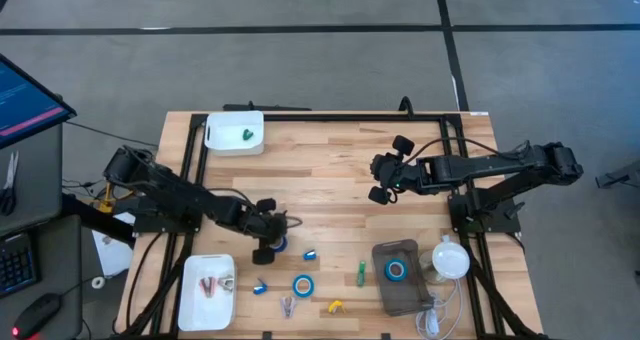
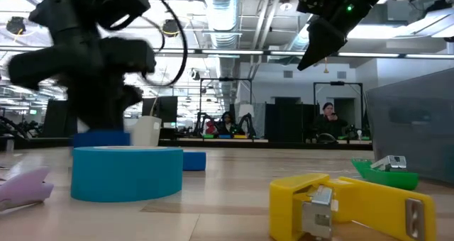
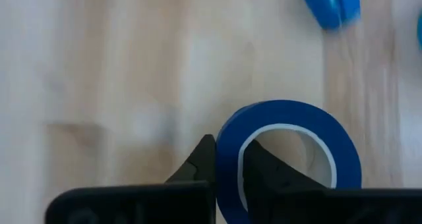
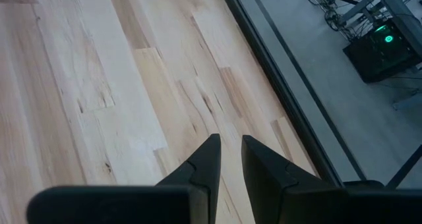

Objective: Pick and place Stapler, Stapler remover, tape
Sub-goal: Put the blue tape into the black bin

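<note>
Pinched between the fingers of the left gripper (image 3: 227, 178) is the wall of one roll of blue tape (image 3: 290, 151), one finger inside the ring and one outside, low at the table's front-left. Another tape roll (image 1: 303, 285) is seen loose on the wood, and a third (image 1: 397, 270) already lies in the dark tray (image 1: 385, 298). Some other items already lie in the white bins, but small staple tools remain scattered. The right gripper (image 4: 227, 159) is held nearly closed, empty, high above the table.
</note>
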